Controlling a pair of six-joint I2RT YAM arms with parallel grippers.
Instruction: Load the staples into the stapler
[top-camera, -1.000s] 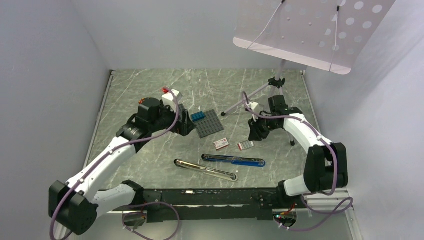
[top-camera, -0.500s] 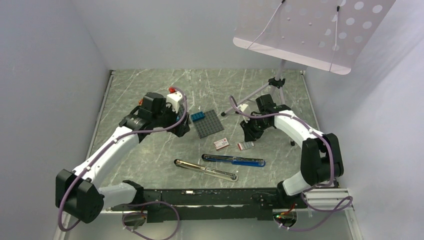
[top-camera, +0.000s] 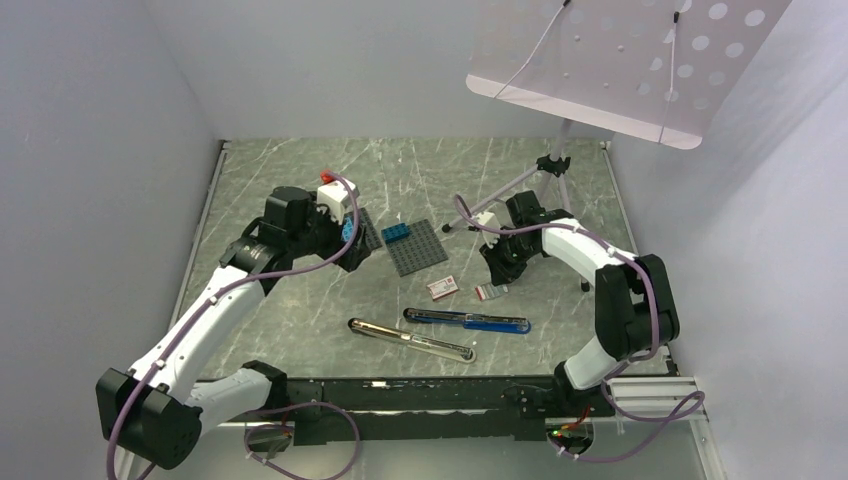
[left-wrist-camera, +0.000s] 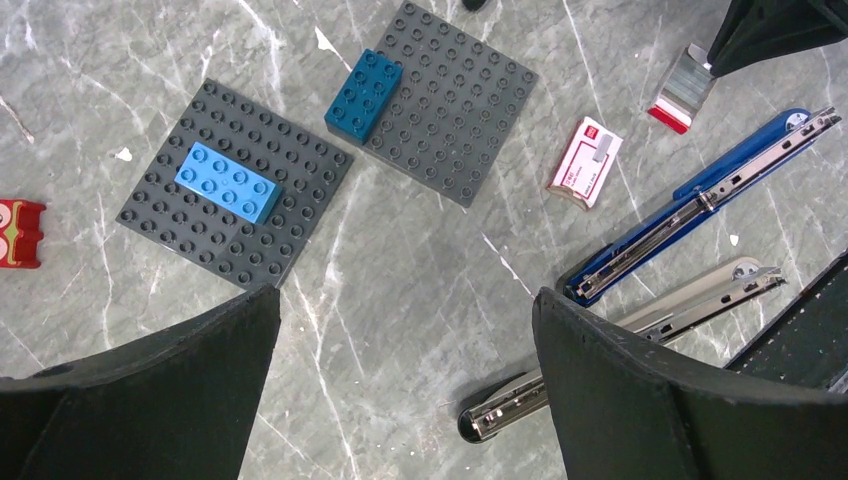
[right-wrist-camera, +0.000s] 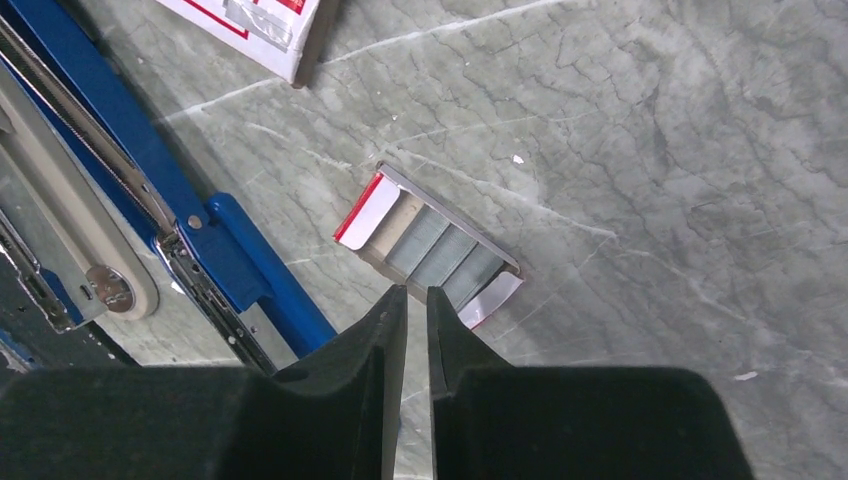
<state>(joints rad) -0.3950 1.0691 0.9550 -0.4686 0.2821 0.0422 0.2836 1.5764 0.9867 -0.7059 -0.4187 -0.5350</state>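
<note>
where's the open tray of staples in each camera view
Top external: staple tray just right of centre, beyond the blue stapler.
Left wrist: top right corner, above the blue stapler.
Right wrist: centre, just past the right pincer, with the blue stapler at left.
Shared landmark: the blue stapler.

A robotics lab test cell: a marble-patterned table (top-camera: 300, 180) is boxed in by plain white walls (top-camera: 100, 150). Two white robot arms (top-camera: 205, 325) are bolted to a black rail (top-camera: 430, 395) at the table's near edge. A perforated white panel (top-camera: 620, 60) on a tripod (top-camera: 556, 165) stands at its far right.
</note>
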